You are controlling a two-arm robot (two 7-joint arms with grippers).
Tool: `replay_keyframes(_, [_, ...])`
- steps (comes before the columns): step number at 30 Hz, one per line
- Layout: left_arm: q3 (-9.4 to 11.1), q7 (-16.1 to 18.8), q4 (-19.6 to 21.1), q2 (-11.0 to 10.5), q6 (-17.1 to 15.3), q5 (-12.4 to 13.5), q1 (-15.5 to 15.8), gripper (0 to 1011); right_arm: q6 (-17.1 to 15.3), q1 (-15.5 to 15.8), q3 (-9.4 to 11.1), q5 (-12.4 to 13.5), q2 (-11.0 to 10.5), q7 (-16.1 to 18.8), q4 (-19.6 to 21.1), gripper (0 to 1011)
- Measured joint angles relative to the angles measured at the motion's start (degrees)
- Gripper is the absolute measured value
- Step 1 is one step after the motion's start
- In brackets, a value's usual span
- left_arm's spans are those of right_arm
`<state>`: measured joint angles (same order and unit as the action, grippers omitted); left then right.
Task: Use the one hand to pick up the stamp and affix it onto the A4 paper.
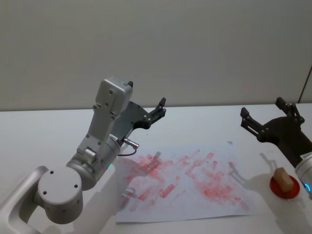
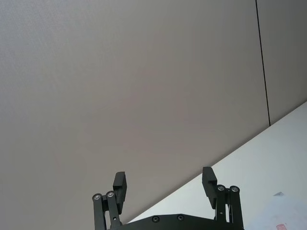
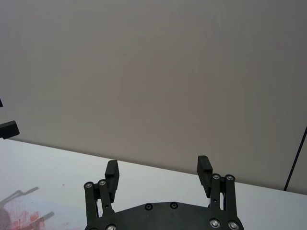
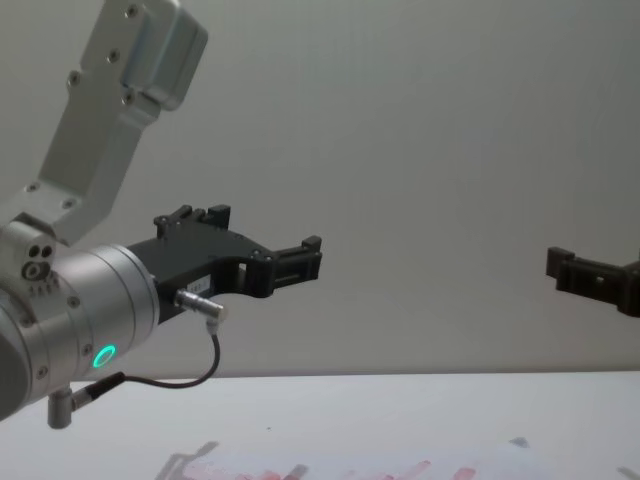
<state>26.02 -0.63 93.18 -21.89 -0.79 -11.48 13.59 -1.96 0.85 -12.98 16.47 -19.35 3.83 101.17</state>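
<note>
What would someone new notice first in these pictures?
The A4 paper, smeared with red stamp prints, lies in the middle of the table. The small wooden stamp sits on a round red pad at its right edge, near the open right gripper. The left gripper, also open, is raised beyond the paper's far left corner.

The stamp [image 1: 282, 176] looks wooden; the A4 paper [image 1: 195, 207] is thin, matt.

Soft, even, bright light. Under the right gripper [image 1: 261, 107] pale grey shadows lie on the table [image 1: 48, 131] and paper [image 1: 195, 200], toward the robot; under the left gripper [image 1: 162, 107] too. Light probably comes from overhead, beyond them.
</note>
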Motion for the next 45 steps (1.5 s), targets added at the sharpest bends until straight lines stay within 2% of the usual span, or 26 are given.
replay_keyframes(45, [0.00, 0.00, 0.00, 0.00, 0.00, 0.00, 0.00, 1001, 0.02, 0.06, 0.11, 0.00, -0.06, 0.00, 0.07, 1001])
